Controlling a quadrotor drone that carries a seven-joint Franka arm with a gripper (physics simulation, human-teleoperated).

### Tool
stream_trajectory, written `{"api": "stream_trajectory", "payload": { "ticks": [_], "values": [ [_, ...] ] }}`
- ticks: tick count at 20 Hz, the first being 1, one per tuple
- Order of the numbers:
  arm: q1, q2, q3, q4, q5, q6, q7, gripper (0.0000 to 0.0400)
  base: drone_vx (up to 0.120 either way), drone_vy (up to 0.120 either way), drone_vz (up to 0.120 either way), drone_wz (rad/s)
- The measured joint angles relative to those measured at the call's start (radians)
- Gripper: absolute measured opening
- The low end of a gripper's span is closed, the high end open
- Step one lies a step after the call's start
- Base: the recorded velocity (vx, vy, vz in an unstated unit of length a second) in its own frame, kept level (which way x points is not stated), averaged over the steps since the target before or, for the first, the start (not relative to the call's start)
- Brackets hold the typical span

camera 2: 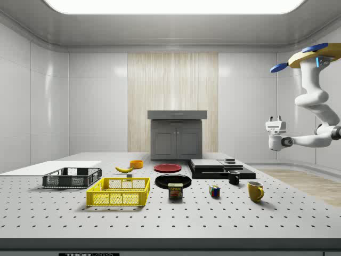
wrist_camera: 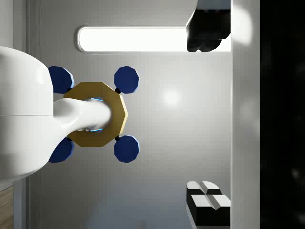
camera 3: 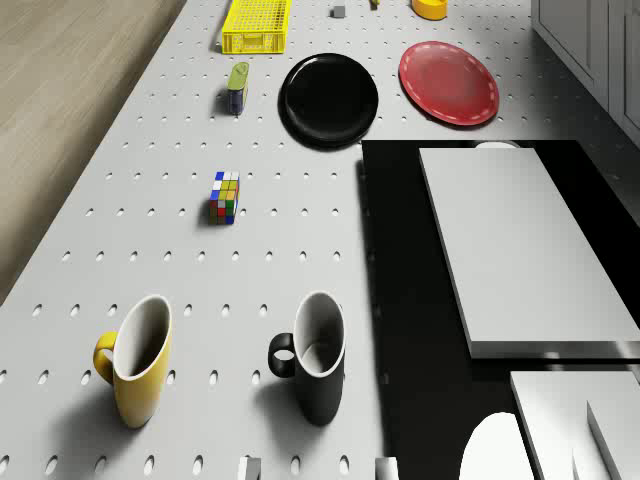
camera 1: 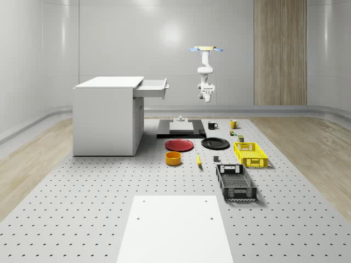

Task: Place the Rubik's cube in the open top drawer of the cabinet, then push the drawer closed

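My claw (camera 2: pixel 274 121) hangs in the air, well above the table (camera 3: pixel 150 250), released. In the wrist view its two fingers (wrist_camera: pixel 208 206) stand wide apart with nothing between them. The claw points upward, toward my drone (wrist_camera: pixel 95 114), which hovers just above it on blue rotors, high over the table's end.

Below the claw stand a black mug (camera 3: pixel 315 360) and a yellow mug (camera 3: pixel 135 365), side by side and apart. Beside them lies a black base (camera 3: pixel 400 300) carrying a grey slab (camera 3: pixel 520 250).

Farther out from the claw, past the mugs, the Rubik's cube (camera 3: pixel 224 197) sits alone on the table, touching nothing. Beyond it are a small can (camera 3: pixel 237 88), a black plate (camera 3: pixel 328 97) and a red plate (camera 3: pixel 449 83), then a yellow basket (camera 3: pixel 256 25).

Well away from the claw stands the white cabinet (camera 1: pixel 107 118). Its top drawer (camera 1: pixel 152 87) is pulled open toward my side, at about the claw's height.
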Motion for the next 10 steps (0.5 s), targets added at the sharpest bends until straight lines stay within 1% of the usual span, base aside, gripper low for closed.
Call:
{"api": "stream_trajectory", "payload": {
  "ticks": [2,5,7,10],
  "values": [
    [-0.001,0.003,0.001,0.042,0.0,-0.037,-0.001,0.04,0.0,0.0,0.0,0.0],
    [-0.002,0.019,0.001,0.106,0.001,-0.084,-0.001,0.04,0.0,0.0,0.0,0.0],
    [-0.003,0.033,0.002,0.149,0.001,-0.111,-0.002,0.04,0.02,0.1,0.0,0.0],
    [-0.004,0.053,0.002,0.206,0.002,-0.145,-0.002,0.04,0.12,0.12,0.0,0.0]
  ]
}}
